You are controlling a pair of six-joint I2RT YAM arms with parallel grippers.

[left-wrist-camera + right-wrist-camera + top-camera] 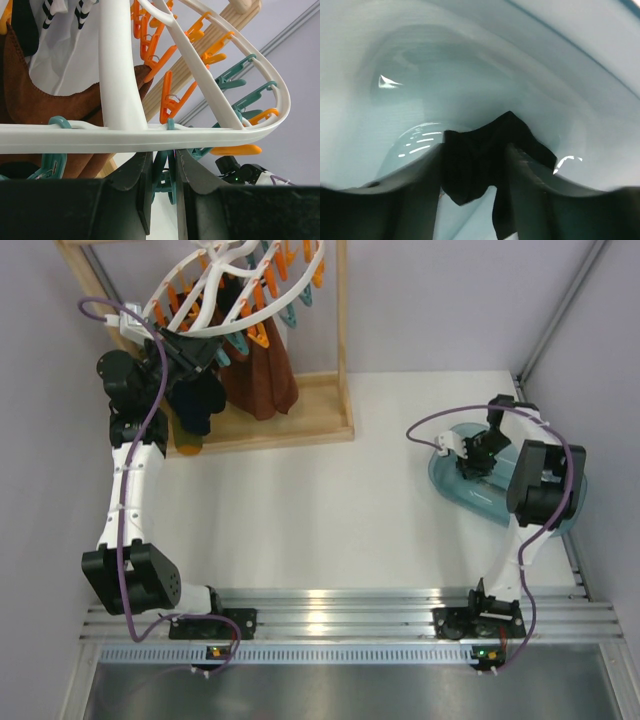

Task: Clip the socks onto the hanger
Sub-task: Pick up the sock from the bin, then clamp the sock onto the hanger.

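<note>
While left end effector [164, 159] squeezes teal clip [161, 175], right end effector [475, 156] clamps black sock [517, 132]

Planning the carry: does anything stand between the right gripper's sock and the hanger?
Only the teal tub's wall: the black sock lies inside it, between the right gripper's fingers. Beyond it nothing visible blocks the way to the hanger, where the left gripper's fingers pinch a teal clip.

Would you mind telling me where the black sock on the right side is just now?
The black sock lies inside the teal basin on the right side of the table, between the fingers of the right gripper.
</note>
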